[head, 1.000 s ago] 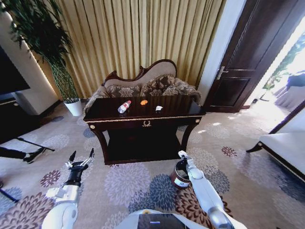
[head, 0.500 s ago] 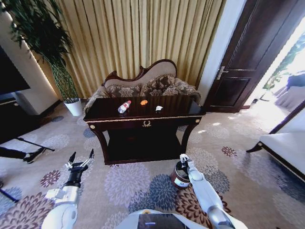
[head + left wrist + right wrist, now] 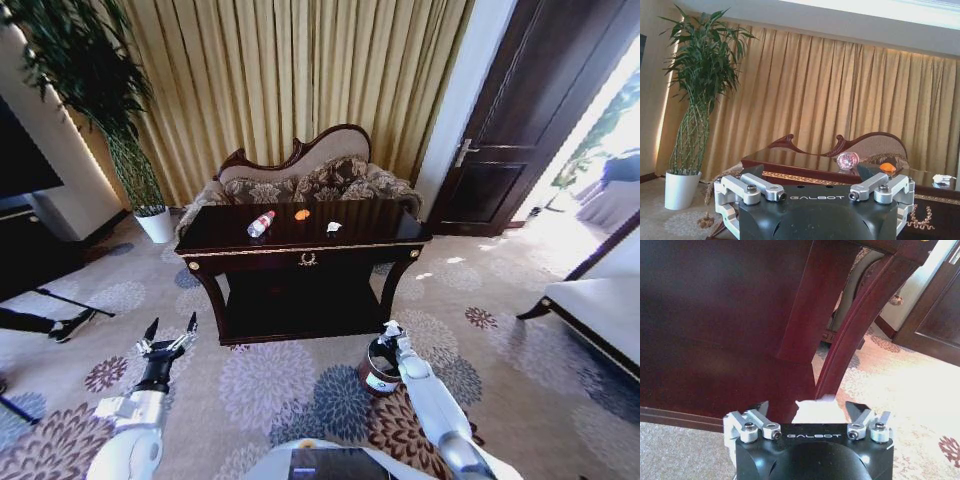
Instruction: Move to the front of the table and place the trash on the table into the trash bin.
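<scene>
The dark table stands ahead of me. On it lie a clear bottle with a red cap, a small orange piece and a white scrap. The left wrist view shows the bottle end-on, with the orange piece beside it. The round brown trash bin sits on the carpet by the table's front right leg. My right gripper hovers at the bin's far rim, opening to let go of a white crumpled scrap. My left gripper is open and empty, low at the front left.
A sofa backs the table against gold curtains. A potted plant stands at the left, and a dark door at the right. A white bench juts in at the right edge. Patterned carpet lies open before the table.
My right gripper has drifted slightly right and down, settling closer over the bin's rim. The left arm and the things on the table have not moved.
</scene>
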